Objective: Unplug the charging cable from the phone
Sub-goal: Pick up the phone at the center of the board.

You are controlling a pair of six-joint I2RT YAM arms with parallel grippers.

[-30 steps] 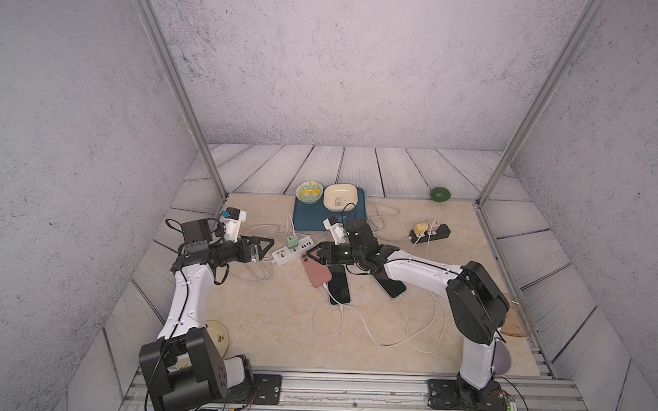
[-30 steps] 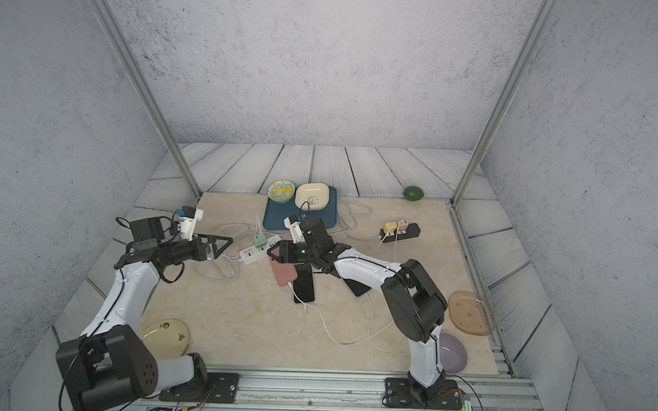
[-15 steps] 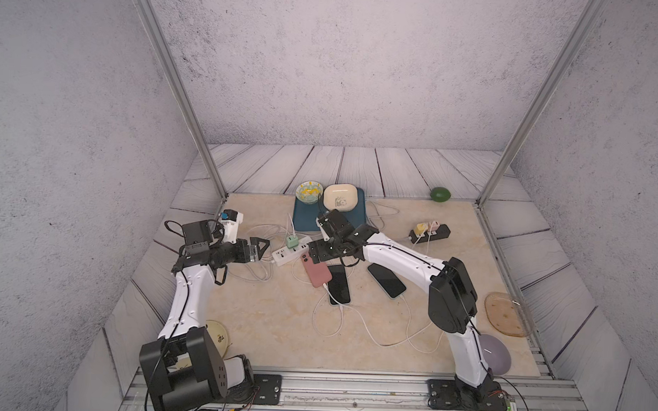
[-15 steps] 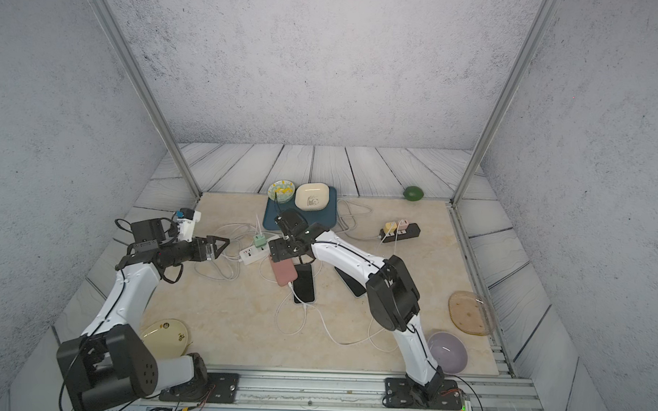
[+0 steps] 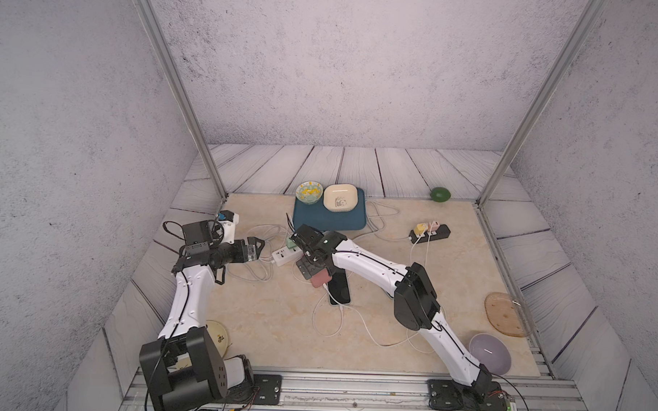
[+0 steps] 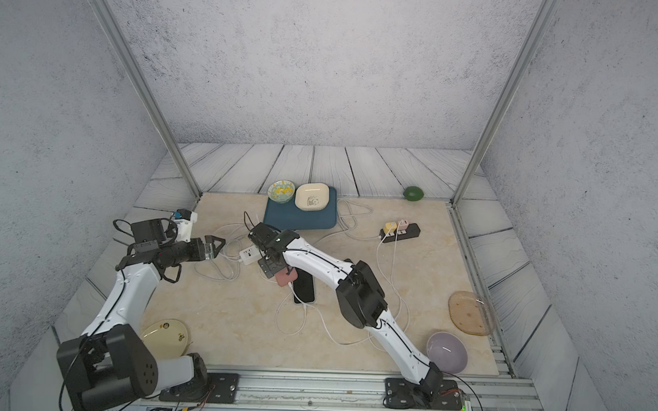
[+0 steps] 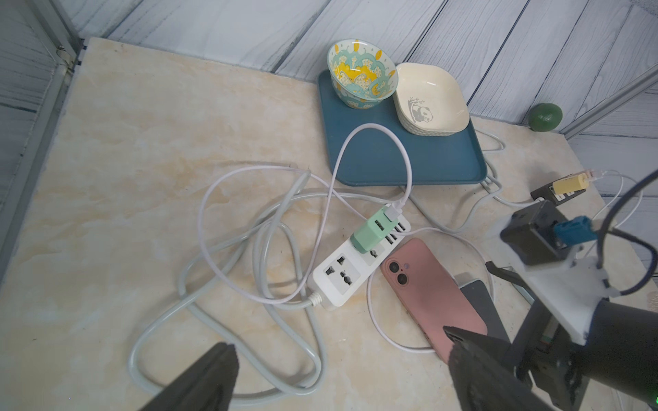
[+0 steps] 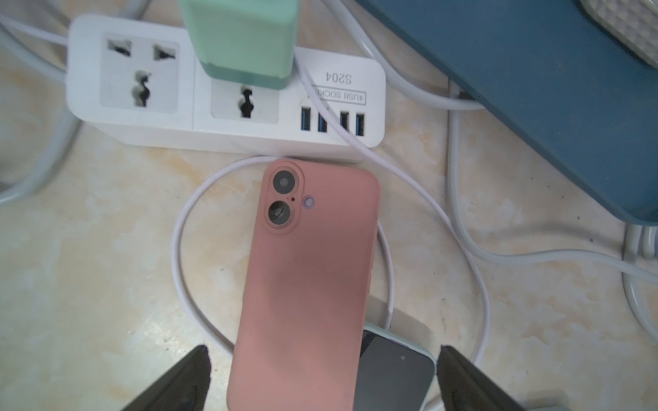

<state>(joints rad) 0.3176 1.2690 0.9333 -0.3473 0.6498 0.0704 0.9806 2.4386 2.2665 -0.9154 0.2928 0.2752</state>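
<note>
A pink phone (image 8: 313, 267) lies camera side up beside the white power strip (image 8: 228, 89), its near end resting on a dark-screened phone (image 8: 395, 366). A white charging cable (image 8: 185, 220) loops round the pink phone; a white plug shows at its near end (image 5: 324, 285). My right gripper (image 8: 324, 356) hangs open just above the pink phone, one finger on each side of it, touching nothing (image 5: 308, 266). My left gripper (image 7: 338, 356) (image 5: 260, 245) is open and empty, left of the strip. A green charger (image 7: 374, 231) sits in the strip.
Grey and white cords (image 7: 228, 270) tangle left of the strip. A blue tray (image 5: 329, 219) with two bowls stands behind. A black power strip (image 5: 430, 232), a lime (image 5: 440, 194), a tan plate (image 5: 504, 314), a purple bowl (image 5: 490, 353) and a yellow plate (image 6: 164, 336) ring the table.
My right gripper has opened wide, and that arm has come down toward the pink phone. My left gripper has drawn back slightly to the left.
</note>
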